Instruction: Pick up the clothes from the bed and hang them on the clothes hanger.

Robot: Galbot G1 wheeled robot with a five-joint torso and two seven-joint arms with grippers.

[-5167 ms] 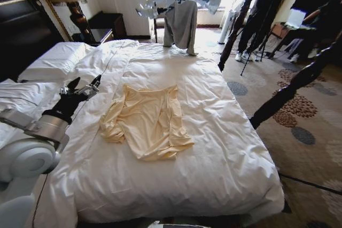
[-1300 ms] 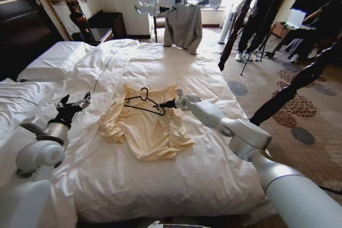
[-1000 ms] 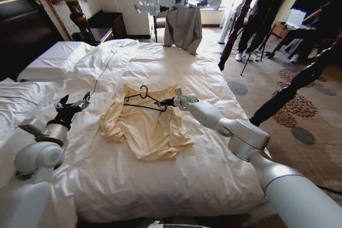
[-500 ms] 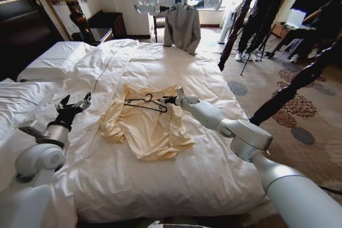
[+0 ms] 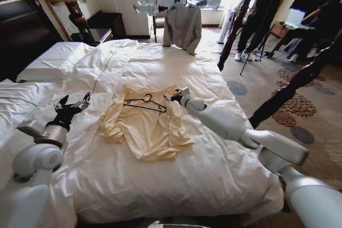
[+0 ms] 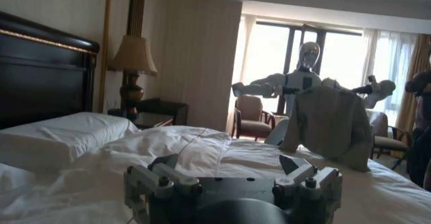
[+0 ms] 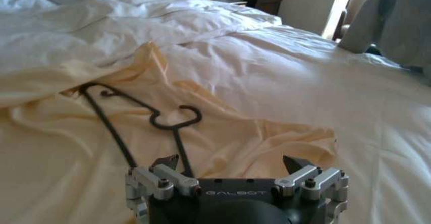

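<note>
One clothes hanger [image 5: 145, 102] atop clothes [image 5: 145, 123]

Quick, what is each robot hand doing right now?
Left hand: open, holding nothing, over the bed.
Right hand: open, beside the clothes hanger.

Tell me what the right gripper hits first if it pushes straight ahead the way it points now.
Probably the clothes hanger, lying on the yellow shirt directly ahead of the open right gripper. Beyond that is the bed. Depth is hard to judge.

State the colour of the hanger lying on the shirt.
The hanger is black, clearest in the right wrist view.
</note>
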